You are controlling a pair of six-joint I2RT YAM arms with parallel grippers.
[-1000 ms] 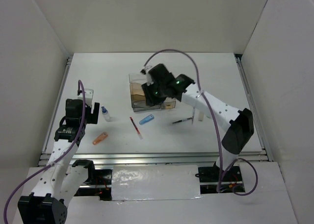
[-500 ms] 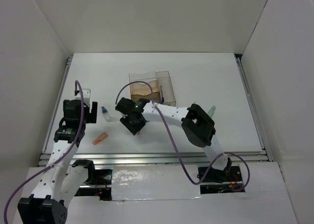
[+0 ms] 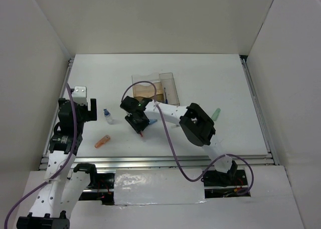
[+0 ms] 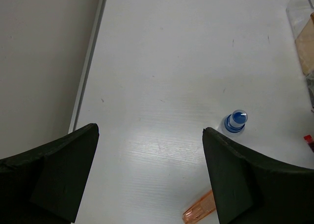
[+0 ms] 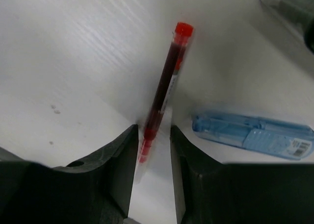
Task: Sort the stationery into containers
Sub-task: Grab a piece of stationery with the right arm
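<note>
Right jaws now straddle red pen (image 5: 164,87)

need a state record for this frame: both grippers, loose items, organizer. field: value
left gripper: open, empty, over bare table
right gripper: low over the table, jaws open, straddling one end of the red pen
red pen: flat on table, not lifted
blue piece: flat, beside the pen, not touching it
bottle: upright, blue cap, loose
orange piece: loose, nearer the arm bases than the bottle
mint-green piece: loose, right side
organizer: far centre, contents hard to make out
</note>
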